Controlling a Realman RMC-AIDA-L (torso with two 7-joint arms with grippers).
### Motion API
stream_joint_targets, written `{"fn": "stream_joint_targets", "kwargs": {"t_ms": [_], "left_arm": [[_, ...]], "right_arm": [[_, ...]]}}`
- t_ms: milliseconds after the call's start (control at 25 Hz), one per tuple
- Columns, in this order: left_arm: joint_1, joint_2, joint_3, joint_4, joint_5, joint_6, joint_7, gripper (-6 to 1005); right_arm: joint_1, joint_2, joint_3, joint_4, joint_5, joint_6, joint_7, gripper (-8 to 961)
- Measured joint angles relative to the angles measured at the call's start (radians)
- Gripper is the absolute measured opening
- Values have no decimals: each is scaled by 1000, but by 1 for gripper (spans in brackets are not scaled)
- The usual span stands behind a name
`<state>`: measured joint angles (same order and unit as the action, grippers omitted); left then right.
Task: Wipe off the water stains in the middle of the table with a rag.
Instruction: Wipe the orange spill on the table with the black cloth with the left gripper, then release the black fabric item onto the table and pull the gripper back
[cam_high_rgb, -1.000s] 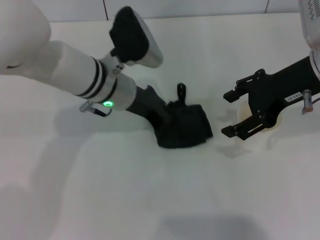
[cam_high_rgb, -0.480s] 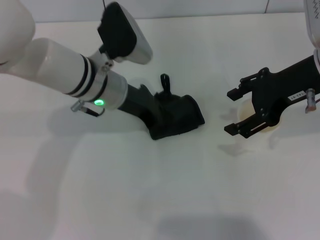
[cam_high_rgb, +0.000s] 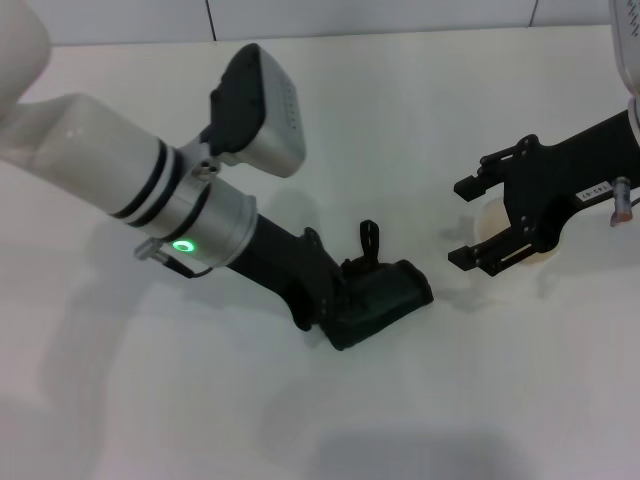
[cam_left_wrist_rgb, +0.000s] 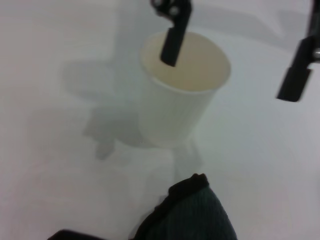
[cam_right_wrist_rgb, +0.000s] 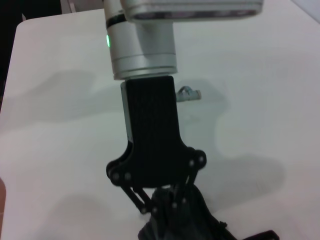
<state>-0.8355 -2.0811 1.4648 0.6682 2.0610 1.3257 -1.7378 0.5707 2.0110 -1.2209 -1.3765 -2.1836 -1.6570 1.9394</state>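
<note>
Left gripper (cam_high_rgb: 345, 300) is clamped on the bundled black cloth rag (cam_high_rgb: 385, 297), pressing it onto the plain white table (cam_high_rgb: 330, 130) mid-wipe, right gripper (cam_high_rgb: 470, 222) hangs spread above the white paper cup (cam_left_wrist_rgb: 177, 92), and I can't spot any stain, so maybe nearly done

Lighting is bright, diffuse and overhead. The table (cam_high_rgb: 420, 110) appears near-overexposed, with soft grey shadows beneath and beside the left gripper (cam_high_rgb: 385, 300) and below the right gripper (cam_high_rgb: 470, 222). The left wrist view is soft-focused; the rag (cam_left_wrist_rgb: 192, 215) nearest the lens is blurred.
</note>
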Motion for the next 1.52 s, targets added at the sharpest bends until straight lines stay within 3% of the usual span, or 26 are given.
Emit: {"fn": "stream_joint_targets", "kwargs": {"t_ms": [120,520,1040,1280,1520], "left_arm": [[43,6,-14,55,13,8,-14,131],[174,22,-287,187,107,64,2,140],[313,18,-480,243,70,229,257,152],[343,46,-603,244,52,344,317,158],[390,71,-663,246,53,357,357,163]], "right_arm": [[0,0,0,-1,1,0,5,840],[-1,-1,31,-1,1,-7,7,840],[-91,-3,139,6,103,-22,-89,839],[-125,0,156,3,120,-25,-104,839],[-140,1,152,12,129,-25,-109,839]]}}
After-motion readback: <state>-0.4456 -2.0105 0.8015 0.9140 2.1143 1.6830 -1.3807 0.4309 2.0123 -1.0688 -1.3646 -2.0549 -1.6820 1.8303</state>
